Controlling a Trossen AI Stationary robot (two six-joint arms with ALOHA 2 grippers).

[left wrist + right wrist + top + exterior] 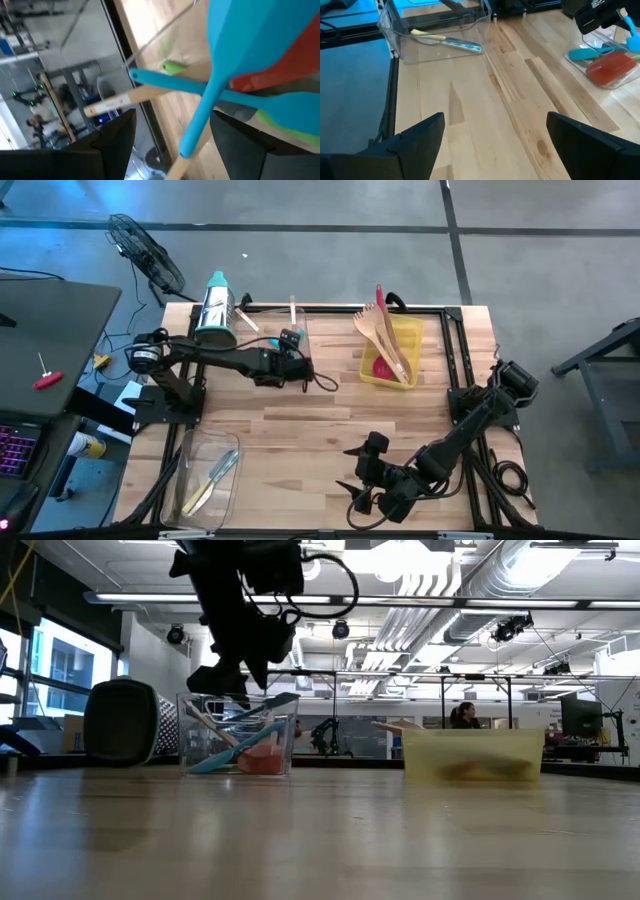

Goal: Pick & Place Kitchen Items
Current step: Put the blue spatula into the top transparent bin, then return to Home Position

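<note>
Over clear bin (238,745) of spatulas (225,75) — left tool (290,352) agape, empty; grater (215,310) beside.

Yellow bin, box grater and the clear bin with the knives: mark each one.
yellow bin (413,337): high view, bare right wall.
box grater (214,313): high view, steel side.
clear bin with the knives (402,46): right wrist view, near wall.

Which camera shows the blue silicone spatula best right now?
Left wrist view: the blue silicone spatula fills it, blade and handle clear. Low view shows it through the bin wall, right wrist view a distant sliver, high view hides it.
</note>
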